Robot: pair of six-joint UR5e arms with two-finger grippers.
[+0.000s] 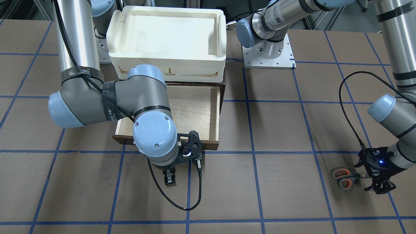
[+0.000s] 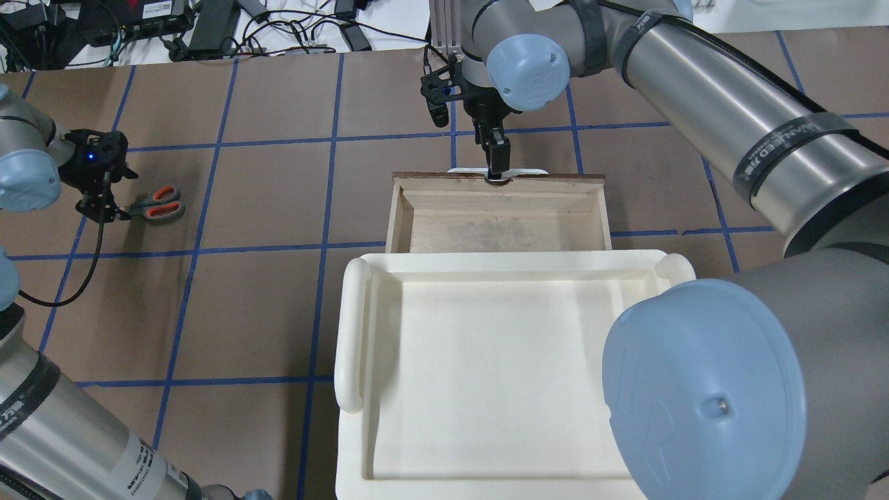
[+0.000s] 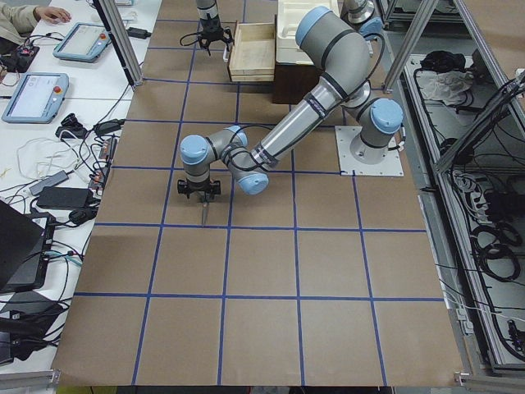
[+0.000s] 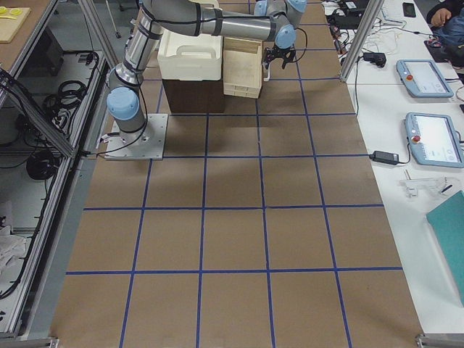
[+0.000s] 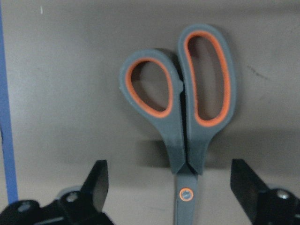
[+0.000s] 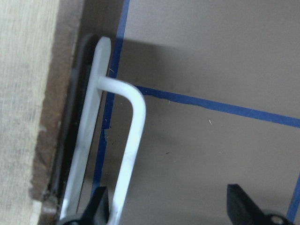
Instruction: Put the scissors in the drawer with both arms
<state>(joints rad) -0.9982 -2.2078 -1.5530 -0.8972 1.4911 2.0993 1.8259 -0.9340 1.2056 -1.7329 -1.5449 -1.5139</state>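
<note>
Scissors: the scissors (image 5: pixel 187 122) lay shut and flat on the table (image 1: pixel 276 182), on the robot's left side and well apart from the drawer (image 2: pixel 603 215). The orange-lined loops pointed toward the table's middle, and the blades ran in under the wrist.

Left pincer: the left pincer (image 5: pixel 171 183) hung over the blades just past the pivot. Its fingers were spread wide, one on each side – neither touching the scissors.

Around the scissors: bare brown table crossed by blue tape lines (image 1: pixel 250 152). A black cable (image 1: pixel 349 120) looped above the wrist, and nothing lay between the fingers and the scissors.

Drawer: pulled out of the dark cabinet (image 4: pixel 192 94), its pale interior showing with nothing in it.

White bin: the white bin (image 2: pixel 351 326) sat on top of the cabinet, over the drawer's back end.

Right pincer: the right pincer (image 6: pixel 168 201) was at the drawer's front with its fingers apart. The white bar handle (image 6: pixel 133 122) ran just beside one finger – whether they touched, I could not tell.

Left arm: the left arm (image 1: pixel 399 42) reached out from its base, bent at the elbow, wrist turned down toward the table.

Right arm: the right arm (image 1: pixel 78 39) stretched past the bin and over the drawer, its blue-capped wrist covering part of the drawer's front, pincer pointing down.
</note>
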